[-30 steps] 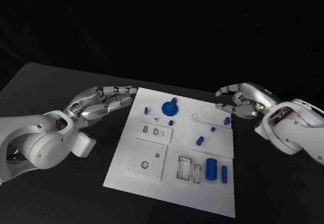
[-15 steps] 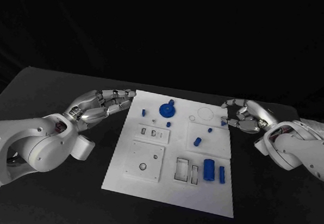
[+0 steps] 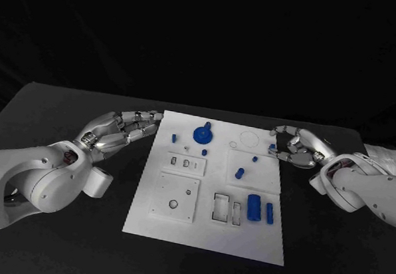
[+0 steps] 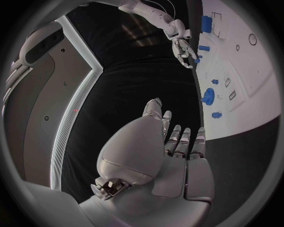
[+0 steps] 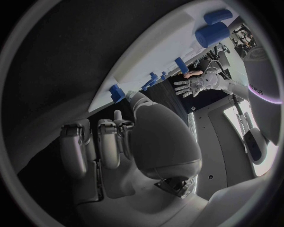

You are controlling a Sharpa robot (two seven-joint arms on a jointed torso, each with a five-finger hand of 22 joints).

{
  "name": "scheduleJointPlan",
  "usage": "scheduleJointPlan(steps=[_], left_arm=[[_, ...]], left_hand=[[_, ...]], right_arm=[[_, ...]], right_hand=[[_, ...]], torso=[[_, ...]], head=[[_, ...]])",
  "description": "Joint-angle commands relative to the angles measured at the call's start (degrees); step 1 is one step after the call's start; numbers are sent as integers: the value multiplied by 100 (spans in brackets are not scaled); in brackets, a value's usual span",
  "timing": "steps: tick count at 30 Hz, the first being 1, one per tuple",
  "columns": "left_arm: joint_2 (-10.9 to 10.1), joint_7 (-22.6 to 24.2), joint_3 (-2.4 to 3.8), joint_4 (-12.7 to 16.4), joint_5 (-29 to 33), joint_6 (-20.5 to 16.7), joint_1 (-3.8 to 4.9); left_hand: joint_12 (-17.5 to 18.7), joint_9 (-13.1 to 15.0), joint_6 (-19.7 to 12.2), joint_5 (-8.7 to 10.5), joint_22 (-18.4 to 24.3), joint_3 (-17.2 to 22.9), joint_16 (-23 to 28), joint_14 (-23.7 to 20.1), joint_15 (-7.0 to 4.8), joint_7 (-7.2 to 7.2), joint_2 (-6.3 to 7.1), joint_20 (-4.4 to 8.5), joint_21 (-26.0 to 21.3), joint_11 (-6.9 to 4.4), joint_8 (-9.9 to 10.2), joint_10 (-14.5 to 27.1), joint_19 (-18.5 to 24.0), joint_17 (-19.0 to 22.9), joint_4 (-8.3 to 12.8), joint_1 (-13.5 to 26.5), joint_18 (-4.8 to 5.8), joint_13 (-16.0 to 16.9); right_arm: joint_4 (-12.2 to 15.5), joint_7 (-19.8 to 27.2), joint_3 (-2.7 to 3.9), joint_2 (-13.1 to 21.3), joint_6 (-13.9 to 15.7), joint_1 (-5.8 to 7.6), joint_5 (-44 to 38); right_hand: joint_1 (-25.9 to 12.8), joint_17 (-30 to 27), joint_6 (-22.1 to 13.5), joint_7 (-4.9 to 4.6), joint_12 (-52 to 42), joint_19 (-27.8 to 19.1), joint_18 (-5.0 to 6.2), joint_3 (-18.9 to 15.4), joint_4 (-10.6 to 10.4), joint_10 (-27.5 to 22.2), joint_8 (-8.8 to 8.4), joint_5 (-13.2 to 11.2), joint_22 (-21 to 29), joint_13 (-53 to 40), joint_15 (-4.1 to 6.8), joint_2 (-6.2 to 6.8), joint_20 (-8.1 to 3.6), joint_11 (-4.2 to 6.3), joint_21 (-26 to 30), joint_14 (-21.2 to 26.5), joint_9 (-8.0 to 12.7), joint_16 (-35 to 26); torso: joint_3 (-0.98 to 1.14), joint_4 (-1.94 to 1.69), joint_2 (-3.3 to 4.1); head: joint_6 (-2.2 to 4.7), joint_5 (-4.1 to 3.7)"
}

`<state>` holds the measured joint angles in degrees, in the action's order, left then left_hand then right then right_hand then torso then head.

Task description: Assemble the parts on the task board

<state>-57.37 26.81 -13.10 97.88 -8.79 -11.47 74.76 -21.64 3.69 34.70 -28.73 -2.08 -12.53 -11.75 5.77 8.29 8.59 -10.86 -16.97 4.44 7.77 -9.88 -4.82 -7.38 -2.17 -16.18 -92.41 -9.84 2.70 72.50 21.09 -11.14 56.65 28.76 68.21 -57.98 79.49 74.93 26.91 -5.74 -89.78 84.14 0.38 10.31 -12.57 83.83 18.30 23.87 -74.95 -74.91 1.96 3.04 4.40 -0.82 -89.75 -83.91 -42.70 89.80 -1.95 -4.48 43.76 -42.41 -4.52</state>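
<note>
The board is lying flat in the middle of the black bench, with blue parts distributed across it. A round knobbed part is standing near the far edge, with a small peg just beside it toward the left arm. A short peg is lying near the board's middle, and a thick cylinder with a thinner bar beside it is lying near the right edge, next to two rectangular recesses. The left hand is hovering just beside the board's left far corner, fingers extended and apart, gripping nothing; the left wrist view confirms the empty palm. The right hand is positioned at the board's right far corner with its fingers curled inward toward a small blue part at the edge. Whether the fingers are actually gripping that part cannot be determined: in the right wrist view the part is sitting on the board's edge just beyond the fingertips.
</note>
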Motion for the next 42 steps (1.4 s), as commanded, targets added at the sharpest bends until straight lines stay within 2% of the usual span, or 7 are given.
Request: scheduleJointPlan(steps=[1, 11, 14, 19, 21, 33, 42], left_arm=[[1, 96, 3, 4, -39, 112, 0], [-4, 92, 2, -6, -40, 118, -2], [-5, 91, 2, -9, -40, 117, -3], [-3, 86, 2, -15, -41, 122, -5], [-3, 85, 2, -14, -42, 121, -5], [-8, 74, 1, 12, -181, 129, -7], [-15, 71, 1, 12, -192, 129, -8]], left_hand=[[-24, -5, -33, -39, -5, 32, -29, -6, 31, 14, 16, 12, 33, 38, -15, 2, -45, -6, -4, -53, 34, 0], [-22, -5, -38, -39, -5, 34, -27, -8, 31, 14, 15, 12, 33, 39, -14, 4, -45, -5, -4, -56, 36, -1], [-22, -5, -38, -39, -5, 34, -27, -8, 31, 14, 15, 12, 33, 39, -14, 4, -45, -5, -4, -56, 36, -1], [-22, -5, -38, -39, -5, 34, -27, -8, 31, 14, 15, 12, 33, 39, -14, 4, -45, -5, -4, -56, 36, -1], [-22, -5, -38, -39, -5, 34, -27, -8, 31, 14, 15, 12, 33, 39, -14, 4, -45, -5, -4, -56, 36, -1], [-22, -5, -38, -39, -5, 34, -27, -8, 31, 14, 15, 12, 33, 39, -14, 4, -45, -5, -4, -56, 36, -1], [-22, -5, -38, -39, -5, 34, -27, -8, 31, 14, 15, 12, 33, 39, -14, 4, -45, -5, -4, -56, 36, -1]], right_arm=[[-14, 99, -1, 3, -144, -27, -92], [-60, 77, -1, -6, -212, -78, -103], [-79, 75, -1, -11, -221, -85, -104], [-104, 85, -1, -24, -226, -96, -100], [-107, 83, -1, -27, -231, -99, -97], [-138, 31, -1, -50, -268, -104, -66], [-139, 5, 0, -65, -273, -105, -62]], right_hand=[[29, 1507, -102, 1, -22, 586, -38, 0, -73, 617, 85, -107, -1505, -1509, -32, 28, 43, -38, -25, -609, -32, 20], [73, 1507, -154, -7, -22, 586, -38, 23, -100, 617, 226, -147, -1505, -1509, -34, 32, 45, -40, -25, -609, -83, 20], [116, 1507, -164, -12, -22, 586, -38, 51, -102, 617, 329, -57, -1505, -1509, -38, 35, 47, -45, -25, -609, -117, 20], [198, 1507, -112, -20, -22, 586, -38, 147, -131, 617, 690, 329, -1505, -1509, -44, 46, 51, -49, -25, -609, -250, 20], [210, 1507, -95, -22, -22, 586, -38, 174, -146, 617, 815, 396, -1505, -1509, -47, 48, 51, -50, -25, -609, -299, 20], [233, 1507, -47, -24, -22, 586, -38, 230, -172, 617, 1021, 466, -1505, -1509, -45, 31, 56, -54, -25, -609, -368, 20], [232, 1507, 156, -7, -22, 586, -38, 268, -208, 617, 1402, 453, -1505, -1509, -43, 20, 54, -43, -25, -609, -501, 20]], torso=[[1, 5, -2], [2, -1, 0], [2, 0, 2], [1, 2, 2], [1, -1, 2], [0, -1, 1], [-2, -4, 0]], head=[[-7, 6], [-13, 5], [-17, 1], [-32, -1], [-36, -4], [-70, 7], [-85, 16]])
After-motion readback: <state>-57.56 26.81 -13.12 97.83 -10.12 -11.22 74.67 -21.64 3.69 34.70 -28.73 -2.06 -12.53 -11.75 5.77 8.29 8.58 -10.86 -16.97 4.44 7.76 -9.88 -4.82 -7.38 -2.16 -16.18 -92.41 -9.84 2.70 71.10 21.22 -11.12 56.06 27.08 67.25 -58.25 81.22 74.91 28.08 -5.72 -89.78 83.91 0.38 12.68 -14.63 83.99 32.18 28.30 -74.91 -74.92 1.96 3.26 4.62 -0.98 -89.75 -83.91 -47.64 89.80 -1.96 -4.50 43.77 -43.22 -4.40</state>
